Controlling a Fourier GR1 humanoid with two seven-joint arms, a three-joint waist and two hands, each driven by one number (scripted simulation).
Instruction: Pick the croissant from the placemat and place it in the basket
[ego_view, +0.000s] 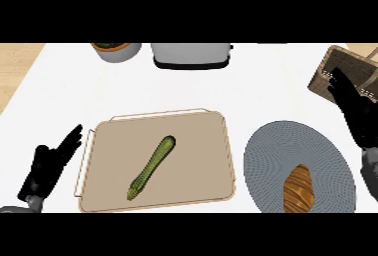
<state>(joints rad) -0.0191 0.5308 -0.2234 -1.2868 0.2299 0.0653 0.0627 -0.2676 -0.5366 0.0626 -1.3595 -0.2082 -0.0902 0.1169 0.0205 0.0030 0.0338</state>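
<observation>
Holding my right hand (354, 112) open here, fingers straight and nothing in it, over at the right edge of the counter. The fingertips are pointing up at the basket (353, 60), which is sitting just beyond them. They're overlapping its near side from this angle, but I can't tell if they're actually touching it. The croissant (298, 190) is lying on the round grey placemat (280, 145), below and to the left of this hand, down by the wrist end and apart from my fingers. My left hand (48, 167) is resting open at the lower left, fingers up, also carrying nothing. Just right of it a tan tray (199, 150) is sitting with a long green veggie (153, 167) lying slantwise on it. Way beyond that hand, a toaster (190, 54) and a pot (116, 50) are standing along the back.
</observation>
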